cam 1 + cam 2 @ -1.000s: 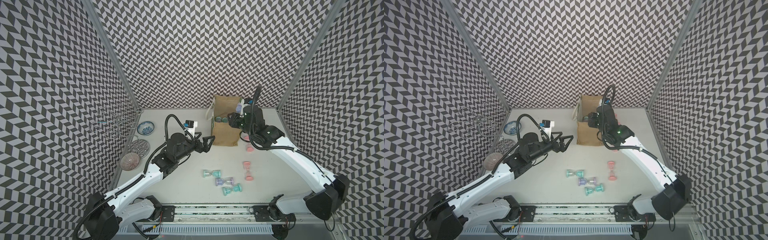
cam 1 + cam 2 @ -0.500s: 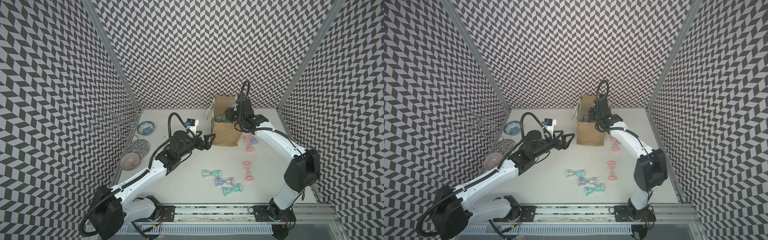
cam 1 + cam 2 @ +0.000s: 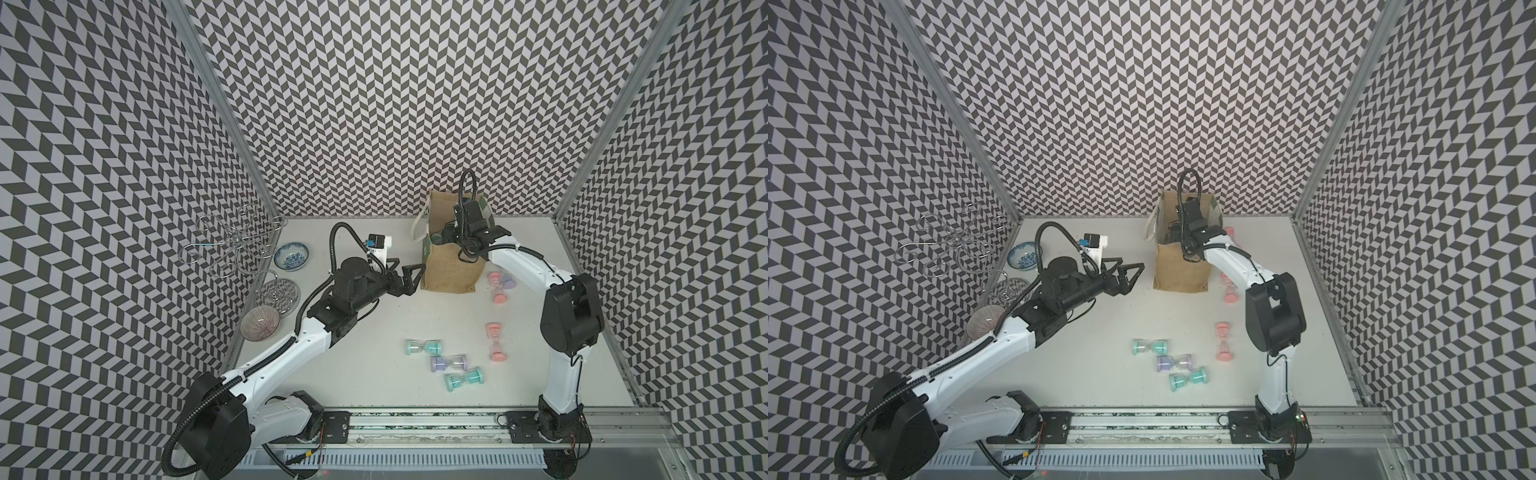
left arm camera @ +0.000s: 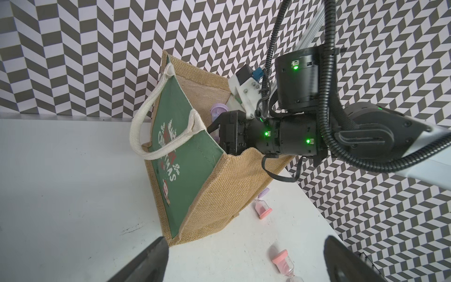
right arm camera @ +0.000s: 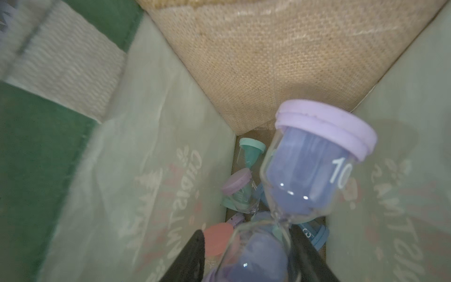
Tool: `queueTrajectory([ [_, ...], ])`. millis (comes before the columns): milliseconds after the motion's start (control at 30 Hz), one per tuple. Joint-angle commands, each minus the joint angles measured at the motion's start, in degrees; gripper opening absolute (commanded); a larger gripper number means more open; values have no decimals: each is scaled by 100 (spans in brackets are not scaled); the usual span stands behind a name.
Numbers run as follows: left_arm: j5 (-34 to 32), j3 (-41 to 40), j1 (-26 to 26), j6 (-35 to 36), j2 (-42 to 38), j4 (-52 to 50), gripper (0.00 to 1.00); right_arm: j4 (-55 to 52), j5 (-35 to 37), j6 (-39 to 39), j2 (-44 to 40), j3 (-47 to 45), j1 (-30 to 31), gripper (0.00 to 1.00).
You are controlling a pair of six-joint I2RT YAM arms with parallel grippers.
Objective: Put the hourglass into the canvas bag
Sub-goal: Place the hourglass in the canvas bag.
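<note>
Right gripper [image 5: 249,258] is down inside the mouth of the canvas bag [image 3: 449,266], and it's got the purple hourglass [image 5: 314,171] pinched between its fingers. The grab looks to be on the near bulb, with the narrow neck just past the fingertips. The long axis runs on out from the fingers, roughly in line with them, maybe skewed a bit. The free lavender cap leads the way down into the bag, toward the corner where the burlap wall meets the pale lining, and the "10" on the glass faces the wrist cam. It's hanging above the pile of hourglasses [image 5: 244,188] on the bag floor, not touching as far as I can tell.

Left gripper [image 3: 405,272] sits just beside the bag's green panel, jaws spread wide with nothing in them. Loose hourglasses [image 3: 453,363] lie flat on the table [image 3: 374,365], some of them right beside the bag.
</note>
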Motion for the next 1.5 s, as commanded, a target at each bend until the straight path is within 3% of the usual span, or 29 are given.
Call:
queueTrajectory([
  [0,203,72,22,170,-28,178,99,101,147,-156,172,72,-42,40],
  [367,327,-38,19,227,-90,423,99,112,21,-165,387,-14,-63,43],
  [600,295,67,17,214,-13,257,99,135,34,-143,333,-82,-63,49],
  [1100,179,33,20,163,-84,253,99,216,-243,-113,-314,-109,-63,65],
  [1467,-48,68,22,121,-411,-29,99,332,-704,-139,-1305,-350,46,75],
])
